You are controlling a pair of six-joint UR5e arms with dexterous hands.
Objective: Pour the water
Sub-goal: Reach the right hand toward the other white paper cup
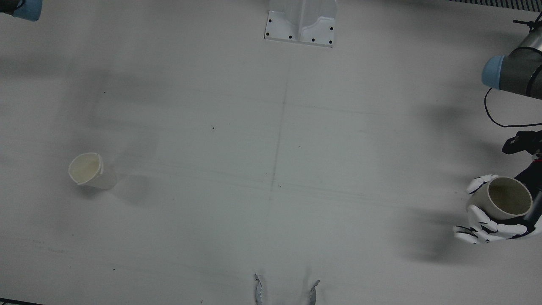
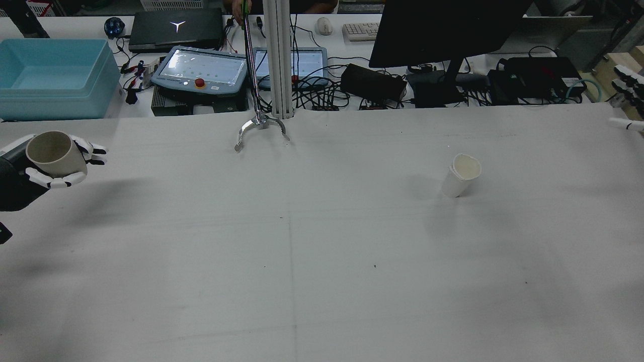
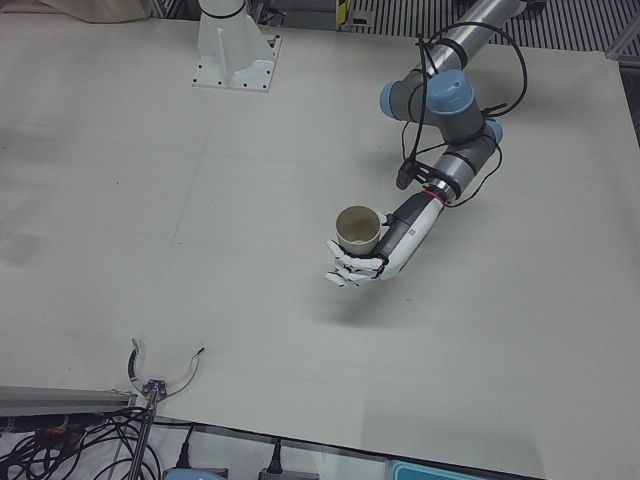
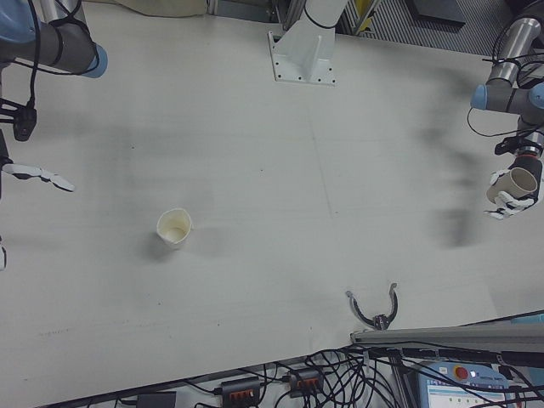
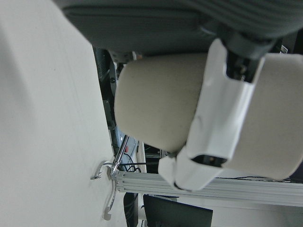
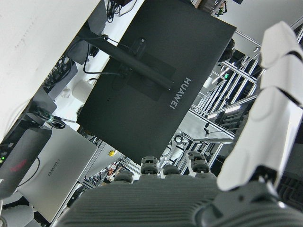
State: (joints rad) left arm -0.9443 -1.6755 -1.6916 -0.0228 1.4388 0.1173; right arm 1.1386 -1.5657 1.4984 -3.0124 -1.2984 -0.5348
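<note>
Table: we work on a big flat white table (image 1: pixel 271 178), mostly bare, with a small metal claw-shaped clip (image 2: pixel 259 128) at its far edge
Left arm: our grey arm with pale blue caps (image 3: pixel 450 110) reaches out over its own side of the table
Right arm: our right arm (image 4: pixel 51 42) hangs back at its own far side, well apart from both cups
Left hand: our white and black left hand (image 1: pixel 487 220) has its fingers (image 5: pixel 222 118) wrapped around the tan cup and holds it up off the table
Right hand: our right hand (image 4: pixel 38 176) holds nothing, and its white fingers (image 6: pixel 270 118) are spread apart
Tan cup: the round beige cup (image 3: pixel 357 229) sits upright in the left hand with its mouth up; we cannot see if there is water in it
White cup: the small white paper cup (image 1: pixel 89 170) stands on the table on the right arm's side, far from the tan cup
Step now: we think the cup is picked up and must now be held where it is
Next move: we would bring the right hand to the white cup while the left hand holds the tan cup where it is, keep the tan cup level, then tip it slowly
</note>
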